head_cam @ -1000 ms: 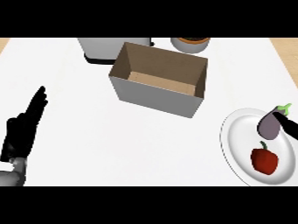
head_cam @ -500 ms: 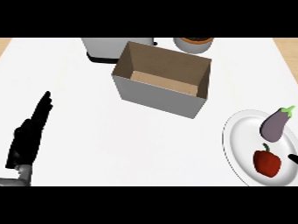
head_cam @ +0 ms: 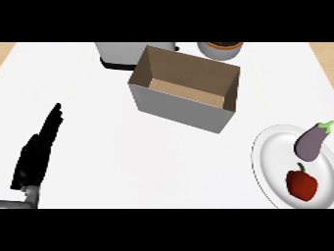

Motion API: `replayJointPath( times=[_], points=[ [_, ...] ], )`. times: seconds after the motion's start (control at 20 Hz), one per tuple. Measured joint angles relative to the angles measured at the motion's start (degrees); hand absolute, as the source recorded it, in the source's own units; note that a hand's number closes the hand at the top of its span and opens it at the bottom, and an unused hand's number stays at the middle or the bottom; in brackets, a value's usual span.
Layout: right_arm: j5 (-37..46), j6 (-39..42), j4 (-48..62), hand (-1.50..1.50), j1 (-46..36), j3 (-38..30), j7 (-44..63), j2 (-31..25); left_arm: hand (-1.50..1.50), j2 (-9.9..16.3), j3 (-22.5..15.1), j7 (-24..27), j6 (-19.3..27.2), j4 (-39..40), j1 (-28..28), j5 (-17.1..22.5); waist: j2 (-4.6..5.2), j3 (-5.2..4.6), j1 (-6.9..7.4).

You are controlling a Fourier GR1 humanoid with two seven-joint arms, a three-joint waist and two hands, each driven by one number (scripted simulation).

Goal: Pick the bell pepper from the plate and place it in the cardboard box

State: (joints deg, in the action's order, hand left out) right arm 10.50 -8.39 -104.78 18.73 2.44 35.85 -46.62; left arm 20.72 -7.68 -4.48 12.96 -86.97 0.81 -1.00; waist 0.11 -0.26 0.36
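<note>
At lower left, left hand [head_cam: 35, 154] rests open, holding nothing.

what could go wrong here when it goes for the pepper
1. The eggplant lies on the same plate just above the bell pepper, so a reaching hand could nudge or grab it instead.
2. The pepper sits just below the plate's middle, where a push could roll it.
3. The cardboard box has tall walls; a low carry could hit its near wall.

The right hand is out of view; the left hand rests open.
</note>
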Motion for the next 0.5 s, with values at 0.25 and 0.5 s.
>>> replayJointPath(
  times=[0.25,0.5],
  points=[
    [-0.2,6.4,-4.2,-1.5,-5.6,3.5,13.7,0.6,0.0,-0.9,0.2,-0.2,-0.1,-0.7,-0.4,-0.6,-0.05,0.14,0.1],
    [4.3,8.3,-4.0,-1.5,-10.0,6.6,21.0,5.0,0.0,-1.0,1.7,-0.9,-1.5,-1.4,-0.7,-1.1,-0.09,0.21,-0.04]
  ],
)
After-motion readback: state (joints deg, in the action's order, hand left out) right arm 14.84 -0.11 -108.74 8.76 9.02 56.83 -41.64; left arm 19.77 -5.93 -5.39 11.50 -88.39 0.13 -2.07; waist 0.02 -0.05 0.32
